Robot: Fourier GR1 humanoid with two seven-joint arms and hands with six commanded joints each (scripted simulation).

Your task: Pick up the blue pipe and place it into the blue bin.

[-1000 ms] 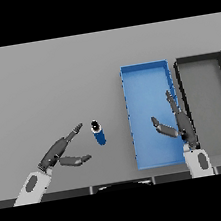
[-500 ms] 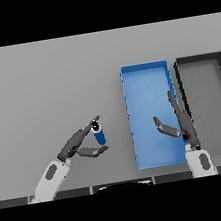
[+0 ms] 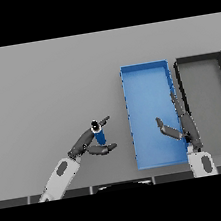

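The blue pipe (image 3: 99, 134) is a short blue cylinder with a dark top, standing on the grey table left of the blue bin (image 3: 147, 96). My left hand (image 3: 85, 144) reaches in from the lower left. The pipe sits between its straight fingers and its thumb, and the hand is open. My right hand (image 3: 183, 125) hovers open over the bin's right wall near the front, with its thumb pointing left over the bin floor. Nothing lies in the bin.
A black bin (image 3: 205, 98) stands directly right of the blue bin, their long sides next to each other. Grey tabletop (image 3: 49, 92) stretches to the left and behind the pipe.
My left hand has moved right and forward until its fingers and thumb flank the pipe. The pipe has barely shifted. The right hand has stayed nearly still.
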